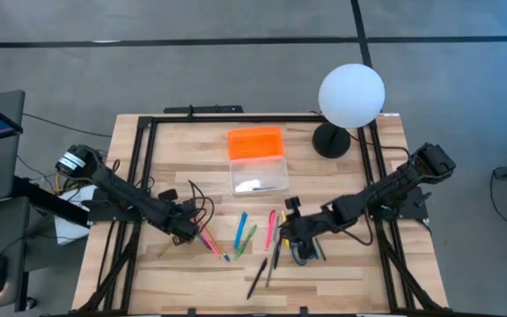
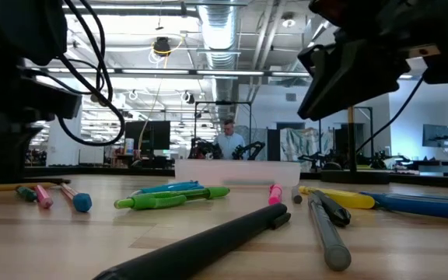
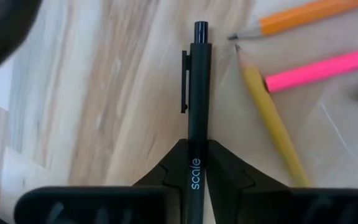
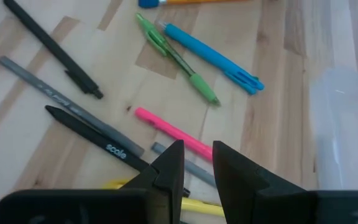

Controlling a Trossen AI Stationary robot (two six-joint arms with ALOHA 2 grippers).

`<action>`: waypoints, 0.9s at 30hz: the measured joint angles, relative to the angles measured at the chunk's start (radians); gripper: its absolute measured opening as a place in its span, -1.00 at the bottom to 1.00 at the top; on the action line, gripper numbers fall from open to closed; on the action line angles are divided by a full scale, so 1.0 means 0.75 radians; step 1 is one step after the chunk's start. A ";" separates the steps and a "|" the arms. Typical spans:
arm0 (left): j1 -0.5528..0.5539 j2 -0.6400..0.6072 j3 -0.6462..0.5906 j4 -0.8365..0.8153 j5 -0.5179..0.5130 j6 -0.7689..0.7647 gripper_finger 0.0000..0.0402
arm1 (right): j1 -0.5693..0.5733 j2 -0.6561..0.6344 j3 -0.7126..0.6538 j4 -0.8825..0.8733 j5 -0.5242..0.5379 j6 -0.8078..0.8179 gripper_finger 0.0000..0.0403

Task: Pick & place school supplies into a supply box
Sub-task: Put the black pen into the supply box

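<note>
My left gripper (image 1: 189,232) (image 3: 194,146) is down at the table's left middle, shut on a black pen (image 3: 197,87) printed "scale". An orange pencil (image 3: 303,14), a yellow pencil (image 3: 269,115) and a pink pen (image 3: 319,70) lie beside it. My right gripper (image 1: 289,231) (image 4: 197,152) hangs above the right middle, narrowly open with nothing between its fingers. Under it lie pink (image 4: 169,132), grey (image 4: 61,102), black (image 4: 98,140), green (image 4: 179,59) and blue (image 4: 213,59) pens. The supply box (image 1: 259,174) stands farther back, its orange lid (image 1: 255,143) open behind it. My left gripper pinches the black pen's barrel at the printed part (image 3: 194,168) between its two fingers. The fingers come steeply from above and lie across the pen. The clip end (image 3: 199,37) reaches out past the fingertips, and the pen appears to lie flat on the wood.
A white globe lamp (image 1: 351,95) on a black base (image 1: 331,141) stands at the far right. A long black pen (image 2: 201,241) and a grey one (image 2: 329,233) lie near the front edge. Black frame rails (image 1: 143,158) run along the table's sides.
</note>
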 joint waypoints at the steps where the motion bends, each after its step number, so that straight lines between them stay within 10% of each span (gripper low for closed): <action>1: 0.001 0.002 0.005 -0.004 -0.001 0.000 -0.87 | 0.003 0.000 0.000 0.000 0.000 0.000 -0.62; 16: 0.044 0.005 0.117 -0.050 -0.093 0.039 -0.90 | 0.004 0.000 0.000 0.000 0.001 0.014 -0.62; 27: 0.242 0.001 0.339 -0.009 -0.149 0.426 -0.91 | 0.004 0.000 0.000 -0.059 0.000 0.097 -0.62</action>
